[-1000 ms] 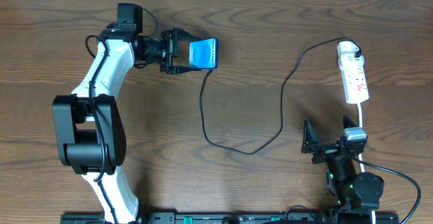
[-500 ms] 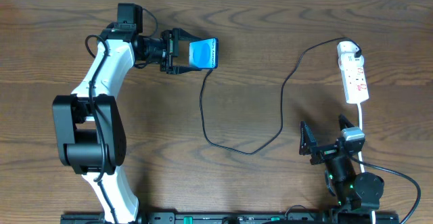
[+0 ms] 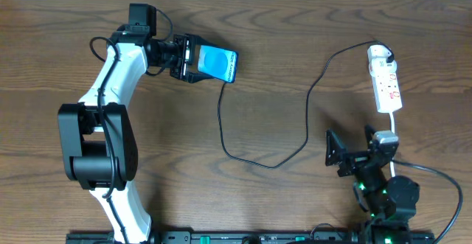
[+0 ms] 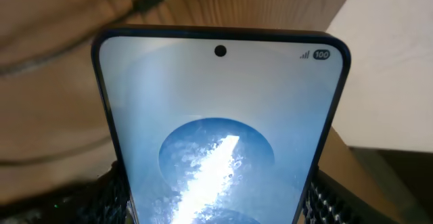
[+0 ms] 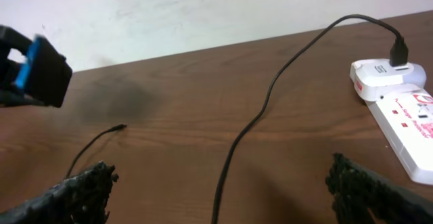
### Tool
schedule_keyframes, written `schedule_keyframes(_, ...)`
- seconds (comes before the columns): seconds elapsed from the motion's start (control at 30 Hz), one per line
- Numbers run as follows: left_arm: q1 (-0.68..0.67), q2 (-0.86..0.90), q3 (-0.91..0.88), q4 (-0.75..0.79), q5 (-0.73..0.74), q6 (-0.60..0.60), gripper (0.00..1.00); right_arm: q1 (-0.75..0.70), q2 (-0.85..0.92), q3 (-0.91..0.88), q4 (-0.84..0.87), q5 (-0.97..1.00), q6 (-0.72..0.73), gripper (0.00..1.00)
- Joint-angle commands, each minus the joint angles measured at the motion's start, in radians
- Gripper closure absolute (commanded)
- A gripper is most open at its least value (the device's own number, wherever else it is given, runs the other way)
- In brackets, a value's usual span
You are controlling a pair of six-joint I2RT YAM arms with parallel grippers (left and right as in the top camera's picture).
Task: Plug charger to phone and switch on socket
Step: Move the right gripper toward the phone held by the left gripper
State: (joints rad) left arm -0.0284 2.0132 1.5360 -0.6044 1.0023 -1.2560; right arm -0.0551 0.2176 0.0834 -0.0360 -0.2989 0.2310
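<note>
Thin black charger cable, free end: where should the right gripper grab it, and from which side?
Just behind the small plug tip of the thin black charger cable. Come from above, fingers across the cable: that end lies flat and loose on the brown wooden table.

phone (image 3: pixel 217 63) far left | charger (image 3: pixel 307 122) between | socket (image 3: pixel 386 82) far right

One phone (image 3: pixel 217 63), one charger (image 3: pixel 219 111), one socket (image 3: pixel 387 86) (just one apiece).
</note>
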Motion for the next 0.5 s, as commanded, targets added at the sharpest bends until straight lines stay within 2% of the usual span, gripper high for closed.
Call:
schedule_keyframes(0.0, -0.003, -0.02, 0.011, 0.0, -0.101, 0.132, 0.45, -0.003, 0.102, 0.095, 0.023, -0.008, 0.015, 0.01)
schedule_keyframes(0.27, -0.003, -0.02, 0.011, -0.019, -0.209, 0.194, 0.45, -0.003, 0.414, 0.309, 0.074, -0.138, -0.011, 0.01)
schedule_keyframes(0.47, -0.003, -0.02, 0.011, -0.023, -0.21, 0.193, 0.45, -0.003, 0.671, 0.515, 0.073, -0.334, -0.011, 0.01)
